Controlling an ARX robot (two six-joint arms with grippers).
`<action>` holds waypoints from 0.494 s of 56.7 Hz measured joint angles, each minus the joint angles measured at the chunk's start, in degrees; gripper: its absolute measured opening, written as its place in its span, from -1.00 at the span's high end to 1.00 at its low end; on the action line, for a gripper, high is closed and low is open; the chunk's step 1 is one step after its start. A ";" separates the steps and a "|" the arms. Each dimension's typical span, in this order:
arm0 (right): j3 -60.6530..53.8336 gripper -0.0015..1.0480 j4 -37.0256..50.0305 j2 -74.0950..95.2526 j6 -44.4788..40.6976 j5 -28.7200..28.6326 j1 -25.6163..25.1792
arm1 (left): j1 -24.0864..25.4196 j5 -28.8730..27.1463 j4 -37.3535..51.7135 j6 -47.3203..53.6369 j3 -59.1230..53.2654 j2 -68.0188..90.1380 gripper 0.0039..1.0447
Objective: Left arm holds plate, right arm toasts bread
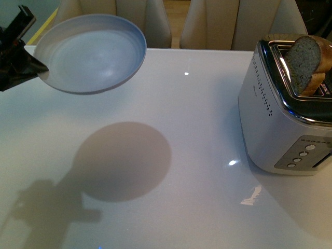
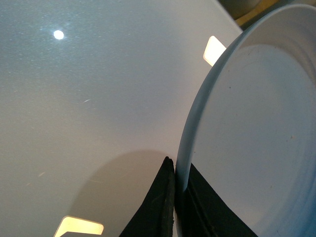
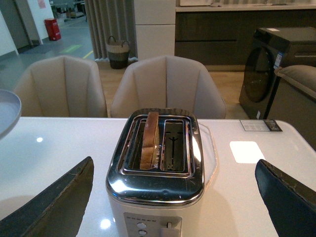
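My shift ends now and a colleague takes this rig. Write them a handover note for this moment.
Left gripper: shut on the plate at its rim, holding it empty above the white table.
Right gripper: open, empty, facing the toaster.
Bread: upright in one toaster slot, sticking well out; other slot empty.
Done: plate lifted, bread in toaster; whether it is toasted, I cannot tell.
Left: probably toast if needed, then move bread to plate.

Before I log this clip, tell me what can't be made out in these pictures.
Left gripper: body cut off by the front view's edge.
Bread: lower part inside the toaster slot, both views.
Toaster buttons: front view, markings too small to read.
Right gripper: only finger ends show, wrist view.
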 joint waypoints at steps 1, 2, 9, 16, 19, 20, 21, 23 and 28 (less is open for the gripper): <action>0.00 -0.83 0.00 0.00 0.00 0.00 0.00 | 0.15 0.00 0.00 0.20 0.31 0.50 0.95; 0.00 -0.83 0.00 0.00 0.00 0.00 0.00 | 0.52 0.09 -0.11 0.52 0.96 1.57 0.95; 0.00 -0.83 0.00 0.00 0.00 0.00 0.00 | 2.43 0.79 -2.89 2.43 5.92 7.78 0.95; 0.00 -0.83 0.00 0.00 0.00 0.00 0.00 | 4.33 0.63 -6.60 6.60 11.47 12.83 0.95; 0.00 -0.83 0.00 0.00 0.00 0.00 0.00 | 5.60 0.22 -8.46 9.03 14.32 15.21 0.95; 0.00 -0.83 0.00 0.00 0.00 0.00 0.00 | 6.03 0.11 -8.85 9.73 15.04 15.93 0.95; 0.00 -0.83 0.00 0.00 0.02 0.00 0.00 | 6.71 0.04 -9.18 10.99 15.98 16.92 0.95; 0.00 -0.83 0.00 0.00 0.00 0.00 0.00 | 7.63 0.20 -9.14 12.07 16.74 17.97 0.95; 0.00 -0.83 0.00 0.00 0.00 0.00 0.00 | 9.33 1.09 -8.72 14.60 17.25 19.80 0.95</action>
